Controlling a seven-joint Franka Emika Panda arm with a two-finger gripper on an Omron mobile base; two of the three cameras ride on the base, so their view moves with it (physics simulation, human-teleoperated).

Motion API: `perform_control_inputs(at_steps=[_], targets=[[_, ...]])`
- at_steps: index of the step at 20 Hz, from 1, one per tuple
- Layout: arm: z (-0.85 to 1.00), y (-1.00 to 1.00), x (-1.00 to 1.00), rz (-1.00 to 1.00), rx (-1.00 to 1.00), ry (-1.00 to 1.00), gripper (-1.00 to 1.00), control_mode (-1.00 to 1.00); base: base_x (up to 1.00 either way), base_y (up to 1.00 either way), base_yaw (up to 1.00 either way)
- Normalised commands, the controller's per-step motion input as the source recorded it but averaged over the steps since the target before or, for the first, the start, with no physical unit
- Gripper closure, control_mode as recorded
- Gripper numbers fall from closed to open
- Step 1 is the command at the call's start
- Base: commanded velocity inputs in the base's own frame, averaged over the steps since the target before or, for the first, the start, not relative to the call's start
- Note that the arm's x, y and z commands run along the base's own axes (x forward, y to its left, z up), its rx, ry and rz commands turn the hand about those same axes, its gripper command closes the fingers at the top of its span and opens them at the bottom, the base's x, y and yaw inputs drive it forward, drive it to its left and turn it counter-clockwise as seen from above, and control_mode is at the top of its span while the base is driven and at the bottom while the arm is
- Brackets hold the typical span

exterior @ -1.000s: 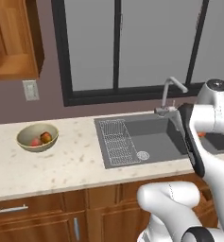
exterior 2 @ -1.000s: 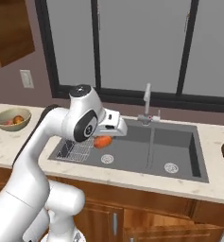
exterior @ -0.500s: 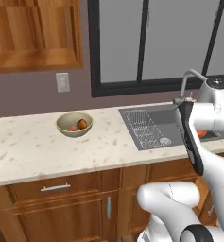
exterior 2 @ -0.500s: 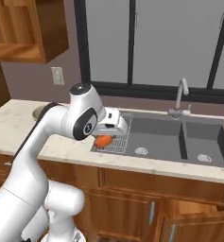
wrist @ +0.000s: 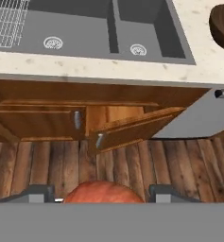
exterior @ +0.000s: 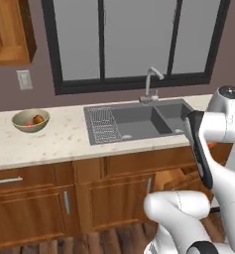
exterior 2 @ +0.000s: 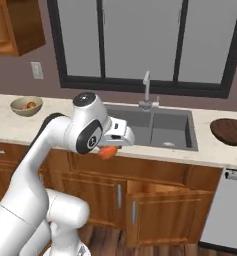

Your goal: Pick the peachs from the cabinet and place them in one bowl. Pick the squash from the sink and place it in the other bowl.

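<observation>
The gripper (exterior 2: 109,150) is clamped on the squash (exterior 2: 108,152), an orange-red lump sitting right under the hand in the right base view. In the hand view the squash (wrist: 104,192) pokes up at the bottom between the two finger tips (wrist: 35,193), w/ the gripper (wrist: 103,194) closed on it from both sides.

The squash hangs out in front of the table edge, above the lower cupboards, not over the sink (exterior 2: 155,126). Looking down along the hand, the wooden floor (wrist: 132,165) is below, and a lower cupboard door (wrist: 132,126) stands ajar just under the table (wrist: 99,70).

The sink (exterior: 139,121) is a dark grey two-basin job w/ a wire rack (exterior: 103,126) in the left basin and a curved silver tap (exterior: 151,82) behind it. Both drains show in the hand view, basins look bare otherwise.

The dark brown bowl (exterior 2: 230,131) sits on the table to the right of the sink, well apart from the gripper; a slice of it shows top right in the hand view (wrist: 223,24).

The tan bowl (exterior: 30,120) is on the table left of the sink, near the wall outlet (exterior: 25,79), w/ the peaches (exterior: 34,119) inside it. Same bowl (exterior 2: 26,105) shows far left in the right base view. A corner of the wall cabinet (exterior: 10,30) hangs above it.
</observation>
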Motion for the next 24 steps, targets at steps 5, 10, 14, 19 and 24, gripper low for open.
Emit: perform_control_inputs(at_steps=[5, 10, 14, 19, 24], targets=[[0.0, 0.0, 0.0, 0.0, 0.0, 0.0, 1.0, 1.0, 0.37, -1.0, 0.0], [0.0, 0.0, 0.0, 0.0, 0.0, 0.0, 1.0, 1.0, 0.45, -1.0, 0.0], [0.0, 0.0, 0.0, 0.0, 0.0, 0.0, 1.0, 1.0, 0.65, -0.99, 0.0], [0.0, 0.0, 0.0, 0.0, 0.0, 0.0, 1.0, 1.0, 0.85, -0.72, 0.0], [0.0, 0.0, 0.0, 0.0, 0.0, 0.0, 1.0, 1.0, 0.11, -0.12, 0.0]])
